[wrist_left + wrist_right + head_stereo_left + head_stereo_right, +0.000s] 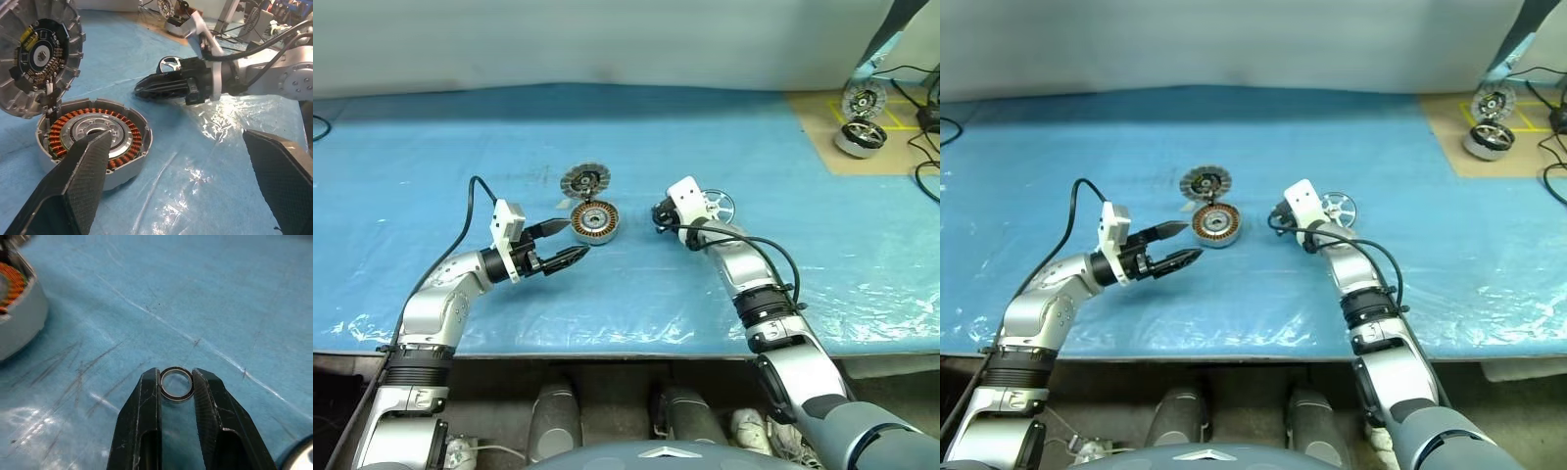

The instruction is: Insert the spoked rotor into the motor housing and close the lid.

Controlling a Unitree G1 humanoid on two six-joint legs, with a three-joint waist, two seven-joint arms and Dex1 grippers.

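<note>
Head views: the motor housing (595, 221) sits mid-surface (636, 147), its lid (584, 180) hinged up behind it; the spoked rotor (716, 207) lies to the right, partly hidden by the right gripper (1278, 219).
Left wrist view: the left gripper (176, 181) has jaws spread wide, empty, just before the housing; copper windings visible, one finger (80, 178) covers part of the rim.
Right wrist view: right jaws pinch a small metal ring (176, 383); the housing is cut off at the edge.

Arms: silver-grey metal segments with black ribbed joint bands
Wrists: white camera blocks — one per arm
Cables: black, looping along each forearm
Fingers (83, 181): black, tapered, finely textured
</note>
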